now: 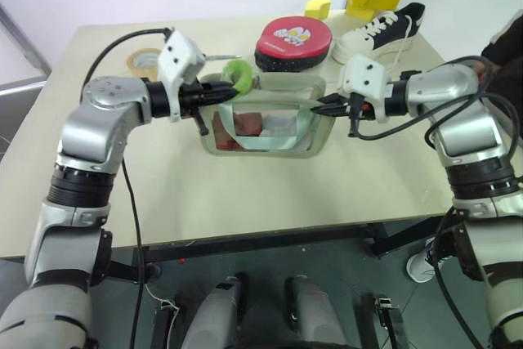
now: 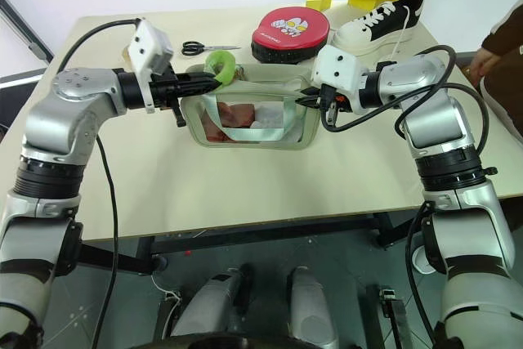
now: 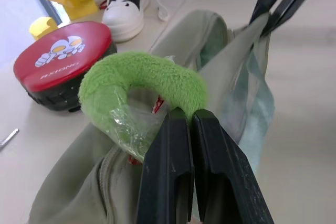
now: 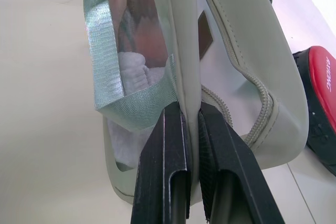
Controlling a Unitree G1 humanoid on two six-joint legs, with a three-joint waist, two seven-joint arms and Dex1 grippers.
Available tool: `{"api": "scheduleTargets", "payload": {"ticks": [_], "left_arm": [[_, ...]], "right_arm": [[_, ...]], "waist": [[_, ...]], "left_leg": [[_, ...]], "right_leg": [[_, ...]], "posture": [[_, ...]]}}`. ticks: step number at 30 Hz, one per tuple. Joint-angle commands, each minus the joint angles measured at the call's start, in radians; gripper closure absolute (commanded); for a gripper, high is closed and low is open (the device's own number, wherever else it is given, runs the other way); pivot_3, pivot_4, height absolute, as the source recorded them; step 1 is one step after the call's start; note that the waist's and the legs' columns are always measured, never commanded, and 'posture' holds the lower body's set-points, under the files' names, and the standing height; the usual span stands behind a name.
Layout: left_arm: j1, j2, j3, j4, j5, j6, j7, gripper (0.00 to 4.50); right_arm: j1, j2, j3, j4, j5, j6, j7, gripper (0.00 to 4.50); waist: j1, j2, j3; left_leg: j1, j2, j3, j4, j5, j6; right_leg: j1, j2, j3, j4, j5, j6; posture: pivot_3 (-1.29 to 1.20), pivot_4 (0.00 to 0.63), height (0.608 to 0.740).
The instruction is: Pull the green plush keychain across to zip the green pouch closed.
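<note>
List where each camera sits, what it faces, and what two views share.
Head views: above, looking down on the table, both arms, green pouch.
Left wrist view: along the left pincer, shut on the green plush keychain.
Right wrist view: along the right pincer, clamping the pouch's edge.
Shared: both wrist views show the pouch and the red pad.

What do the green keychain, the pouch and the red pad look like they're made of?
Green plush keychain: fuzzy pile fabric, partly in clear film. Green pouch: matte, smooth fabric or faux leather with stitched seams and a clear plastic front. Red pad: glossy, probably vinyl.
</note>
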Motion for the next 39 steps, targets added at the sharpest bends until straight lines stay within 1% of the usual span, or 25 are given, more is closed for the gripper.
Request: {"api": "scheduleTargets", "payload": {"ticks": [1, 2, 3, 4, 5, 9, 11, 13, 14, 17, 21, 23, 26, 27, 28, 31, 32, 38, 39], "left_arm": [[-0.034, 0.01, 0.02, 0.014, 0.015, -0.03, -0.015, 2.66], [-0.039, 0.02, 0.023, 0.015, 0.024, -0.032, -0.017, 2.16], [-0.047, 0.031, 0.029, 0.016, 0.027, -0.026, -0.021, 1.8], [-0.053, 0.048, 0.033, 0.01, 0.026, -0.02, -0.037, 1.22], [-0.054, 0.069, 0.036, -0.003, 0.027, -0.019, -0.056, 0.84], [-0.053, 0.152, 0.069, -0.063, -0.011, 0.035, -0.112, 0.84], [-0.038, 0.208, 0.092, -0.07, -0.017, 0.051, -0.14, 0.84], [0.025, 0.259, 0.11, -0.025, -0.003, 0.014, -0.172, 0.84], [0.051, 0.263, 0.106, 0.0, 0.013, -0.014, -0.167, 0.84], [0.075, 0.213, 0.092, 0.04, 0.036, -0.05, -0.122, 0.84], [0.062, 0.119, 0.071, 0.107, 0.082, -0.112, -0.065, 0.84], [0.056, 0.09, 0.066, 0.119, 0.086, -0.118, -0.059, 0.84], [0.065, 0.072, 0.062, 0.117, 0.085, -0.116, -0.069, 1.6], [0.068, 0.07, 0.066, 0.114, 0.078, -0.113, -0.076, 2.14], [0.071, 0.071, 0.069, 0.109, 0.074, -0.109, -0.083, 2.49], [0.074, 0.081, 0.076, 0.094, 0.07, -0.099, -0.094, 4.1], [0.073, 0.085, 0.079, 0.094, 0.07, -0.097, -0.096, 4.47], [0.069, 0.082, 0.074, 0.083, 0.075, -0.076, -0.085, 4.47], [0.069, 0.08, 0.071, 0.08, 0.077, -0.074, -0.082, 4.49]], "right_arm": [[-0.024, -0.004, -0.014, -0.019, 0.0, -0.009, -0.009, 4.5], [-0.021, -0.006, -0.015, -0.021, 0.0, -0.008, -0.01, 4.5], [-0.02, -0.006, -0.015, -0.022, 0.0, -0.008, -0.01, 4.5], [-0.019, -0.006, -0.013, -0.022, -0.001, -0.008, -0.011, 4.5], [-0.017, -0.007, -0.012, -0.025, -0.003, -0.011, -0.011, 4.5], [-0.017, -0.005, -0.009, -0.03, -0.002, -0.009, -0.012, 4.5], [-0.019, -0.004, -0.009, -0.027, -0.003, -0.011, -0.011, 4.5], [-0.024, 0.001, -0.004, -0.025, -0.005, -0.016, -0.009, 4.5], [-0.027, 0.004, -0.001, -0.025, -0.006, -0.017, -0.008, 4.5], [-0.032, 0.008, 0.003, -0.024, -0.007, -0.017, -0.006, 4.5], [-0.033, 0.007, 0.001, -0.032, -0.007, -0.01, 0.0, 4.5], [-0.031, 0.004, 0.0, -0.039, -0.006, -0.005, 0.002, 4.5], [-0.029, 0.002, -0.002, -0.05, -0.005, 0.004, 0.003, 4.5], [-0.028, 0.001, -0.002, -0.053, -0.005, 0.007, 0.003, 4.5], [-0.027, 0.001, -0.003, -0.055, -0.005, 0.01, 0.002, 4.5], [-0.025, -0.001, -0.006, -0.064, -0.005, 0.02, -0.001, 4.5], [-0.025, -0.001, -0.007, -0.066, -0.005, 0.022, -0.003, 4.5], [-0.034, -0.003, -0.012, -0.063, -0.002, 0.034, -0.005, 4.5], [-0.04, -0.006, -0.015, -0.058, -0.001, 0.04, -0.002, 4.12]], "waist": [[0.0, 0.0, 0.0], [-0.001, 0.0, 0.0], [-0.001, 0.0, 0.0], [-0.001, 0.0, 0.0], [-0.002, 0.0, 0.0], [-0.005, 0.0, 0.0], [-0.006, 0.0, 0.0], [-0.008, 0.0, 0.0], [-0.009, 0.001, 0.0], [-0.003, 0.001, 0.0], [0.012, 0.0, 0.0], [0.016, -0.001, 0.0], [0.014, -0.001, 0.0], [0.015, -0.001, 0.0], [0.014, 0.0, 0.0], [0.015, -0.001, 0.0], [0.015, -0.001, 0.0], [0.016, 0.0, 0.0], [0.016, -0.001, 0.0]], "left_leg": [[0.0, 0.0, 0.0, 0.0, 0.0, 0.0], [0.0, 0.0, 0.0, 0.0, 0.0, 0.0], [0.0, 0.0, 0.0, 0.0, 0.0, 0.0], [0.0, 0.0, 0.0, 0.0, 0.0, 0.0], [0.0, 0.0, 0.0, 0.0, 0.0, 0.0], [0.0, 0.0, 0.0, 0.0, 0.0, 0.0], [0.0, 0.0, 0.0, 0.0, 0.0, 0.0], [0.0, 0.0, 0.0, 0.0, 0.0, 0.0], [0.0, 0.0, 0.0, -0.001, 0.0, 0.0], [0.001, 0.0, 0.0, -0.001, 0.0, 0.0], [0.0, 0.0, -0.001, 0.001, 0.0, 0.001], [0.0, 0.0, 0.0, 0.001, -0.001, 0.001], [0.0, 0.0, 0.0, 0.001, -0.001, 0.001], [0.0, 0.0, 0.0, 0.001, -0.001, 0.001], [0.0, 0.0, 0.0, 0.001, -0.001, 0.001], [0.0, 0.0, 0.0, 0.001, -0.001, 0.001], [0.0, 0.0, 0.0, 0.001, -0.001, 0.001], [0.0, 0.0, 0.0, 0.001, -0.001, 0.001], [0.0, 0.0, 0.0, 0.001, -0.001, 0.001]], "right_leg": [[0.0, 0.0, 0.0, 0.0, 0.0, 0.0], [0.0, 0.0, 0.0, 0.0, 0.0, 0.0], [0.0, 0.0, 0.0, 0.0, 0.0, 0.0], [0.0, 0.0, 0.0, 0.0, 0.0, 0.0], [0.0, 0.0, 0.0, 0.0, 0.0, 0.0], [-0.001, 0.0, 0.0, 0.0, 0.0, 0.0], [0.0, 0.0, 0.0, 0.0, 0.0, 0.0], [-0.001, 0.0, 0.0, 0.0, 0.0, 0.0], [-0.001, 0.0, 0.0, 0.0, 0.0, 0.0], [0.0, 0.0, 0.0, 0.0, 0.0, 0.0], [0.001, 0.0, -0.001, -0.001, 0.0, 0.0], [0.001, 0.0, -0.001, 0.0, 0.0, 0.0], [0.0, 0.0, 0.0, 0.0, 0.0, 0.0], [0.0, 0.0, 0.0, 0.0, 0.0, 0.0], [0.0, 0.0, 0.0, 0.0, 0.0, 0.0], [0.0, 0.0, 0.0, 0.0, 0.0, 0.0], [0.0, 0.0, 0.0, 0.0, 0.0, 0.0], [0.0, 0.0, 0.0, 0.0, 0.0, 0.0], [0.0, 0.0, 0.0, 0.0, 0.0, 0.0]], "posture": [[0.0, 0.15, 0.74], [0.0, 0.15, 0.74], [0.0, 0.15, 0.74], [0.0, 0.15, 0.74], [0.0, 0.15, 0.74], [0.0, 0.15, 0.74], [0.0, 0.15, 0.74], [0.0, 0.15, 0.74], [0.0, 0.15, 0.74], [0.0, 0.15, 0.74], [0.0, 0.15, 0.74], [0.0, 0.15, 0.74], [0.0, 0.15, 0.74], [0.0, 0.15, 0.74], [0.0, 0.15, 0.74], [0.0, 0.15, 0.74], [0.0, 0.15, 0.74], [0.0, 0.15, 0.74], [0.0, 0.15, 0.74]]}}
